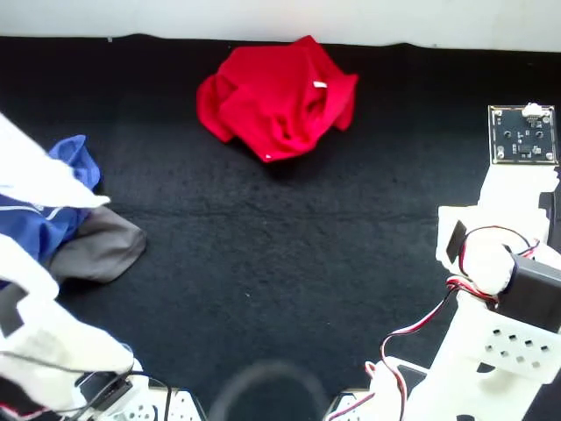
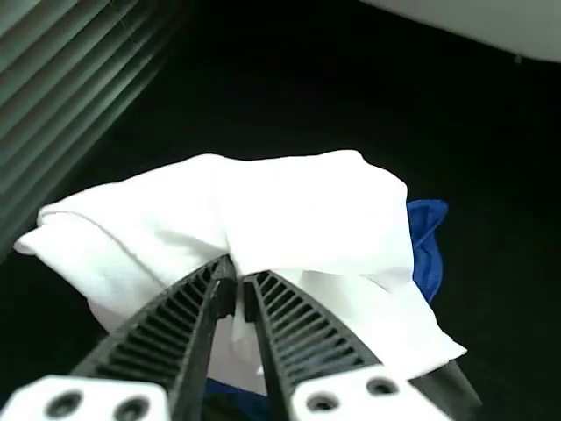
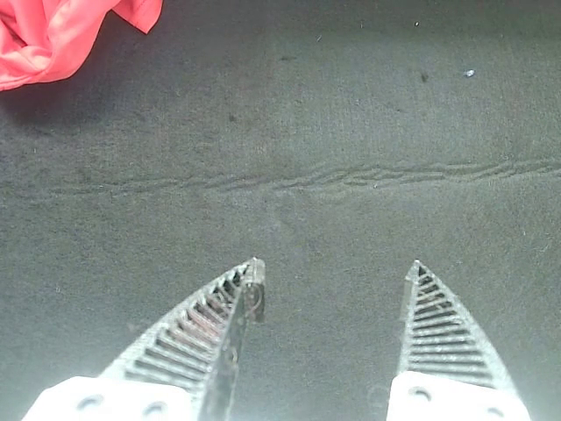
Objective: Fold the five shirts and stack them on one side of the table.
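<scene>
A crumpled red shirt (image 1: 276, 101) lies at the far middle of the black table; its edge (image 3: 53, 35) shows in the right wrist view. At the left edge a blue shirt (image 1: 44, 224) and a grey shirt (image 1: 103, 250) lie bunched together. A white shirt (image 2: 289, 219) hangs lifted, with my left gripper (image 2: 237, 294) shut on a fold of it; the blue shirt (image 2: 425, 241) shows behind. White cloth (image 1: 39, 175) drapes over the left side in the high view. My right gripper (image 3: 333, 281) is open over bare mat, with nothing between its fingers.
The right arm (image 1: 491, 307) stands at the table's right side, with a small dark square board (image 1: 523, 134) mounted on it. The black mat (image 1: 289, 246) lies bare between the shirts and the right arm. Window blinds (image 2: 61, 79) show past the table's left side.
</scene>
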`<state>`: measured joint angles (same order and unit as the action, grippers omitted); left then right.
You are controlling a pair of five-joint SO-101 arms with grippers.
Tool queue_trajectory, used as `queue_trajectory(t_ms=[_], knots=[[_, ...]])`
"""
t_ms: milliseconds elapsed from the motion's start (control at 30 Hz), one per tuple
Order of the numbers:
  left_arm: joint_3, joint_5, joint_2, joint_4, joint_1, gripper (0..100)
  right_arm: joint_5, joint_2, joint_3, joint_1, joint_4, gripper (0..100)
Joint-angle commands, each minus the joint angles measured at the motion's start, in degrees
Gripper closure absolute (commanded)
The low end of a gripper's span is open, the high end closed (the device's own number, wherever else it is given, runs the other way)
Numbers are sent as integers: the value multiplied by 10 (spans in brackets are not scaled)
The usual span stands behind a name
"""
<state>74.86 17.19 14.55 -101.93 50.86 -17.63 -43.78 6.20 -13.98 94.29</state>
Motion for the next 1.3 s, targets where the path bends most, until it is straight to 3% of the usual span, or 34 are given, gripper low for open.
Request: queue_trajectory(t_ms=[0, 100, 267, 467, 633, 800, 933, 1100, 1267], knots=[[-80, 47, -17, -1, 34, 992, -3, 2, -25, 6, -1, 752], [-182, 71, 29, 21, 50, 991, -3, 2, -25, 7, -2, 752], [-259, 70, 134, 136, 95, 972, -3, 0, -25, 49, 16, 752], [-202, 67, 146, 20, 119, 741, 12, 6, -24, 102, 5, 752], [-127, -10, 74, 3, 123, 759, 78, 30, -25, 143, -29, 752], [-137, -14, -57, 2, 87, 798, 99, 124, -29, 185, -74, 752], [-223, -14, -156, 2, -6, 797, 116, 202, -31, 186, -143, 752], [-358, -13, -213, 7, -218, 798, 123, 223, -31, 156, -166, 752], [-470, -18, -165, 155, -408, 797, 120, 172, -31, 105, -152, 752]])
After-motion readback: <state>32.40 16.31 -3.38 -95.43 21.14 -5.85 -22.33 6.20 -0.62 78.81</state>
